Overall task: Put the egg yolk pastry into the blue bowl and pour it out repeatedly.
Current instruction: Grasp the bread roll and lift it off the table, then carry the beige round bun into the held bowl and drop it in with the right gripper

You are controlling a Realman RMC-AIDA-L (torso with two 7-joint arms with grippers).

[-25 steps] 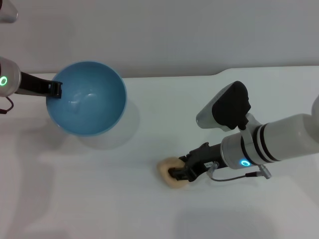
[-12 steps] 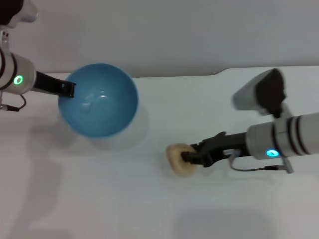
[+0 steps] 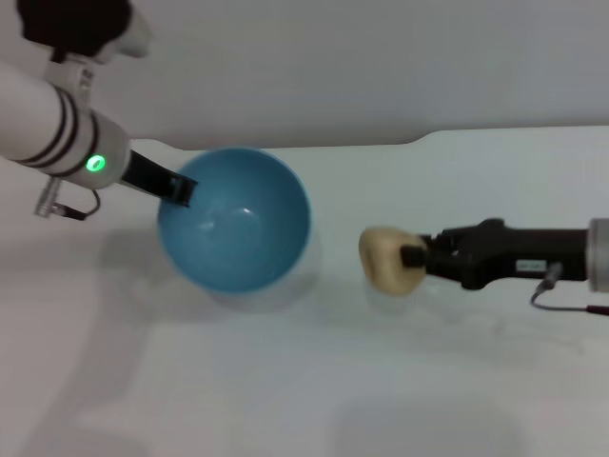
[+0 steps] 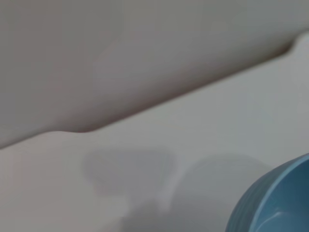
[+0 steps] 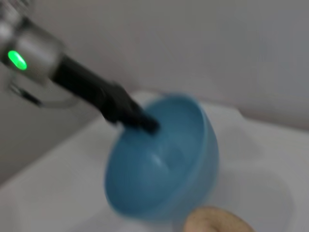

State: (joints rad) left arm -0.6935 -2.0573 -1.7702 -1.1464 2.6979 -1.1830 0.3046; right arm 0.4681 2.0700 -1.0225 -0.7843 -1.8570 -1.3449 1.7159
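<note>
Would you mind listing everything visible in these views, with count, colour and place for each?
egg yolk pastry: one, pale tan, held off the table between the bowl and the right arm, to the right of the bowl and apart from it.
blue bowl: one, light blue, held by its rim at the left-centre of the head view, tilted so its opening faces the camera; nothing inside.
table: one, white, under everything.
wall: one, grey, behind the table.
left gripper: one, black, shut on the bowl's rim at its upper left.
right gripper: one, black, shut on the pastry, reaching in from the right.
</note>
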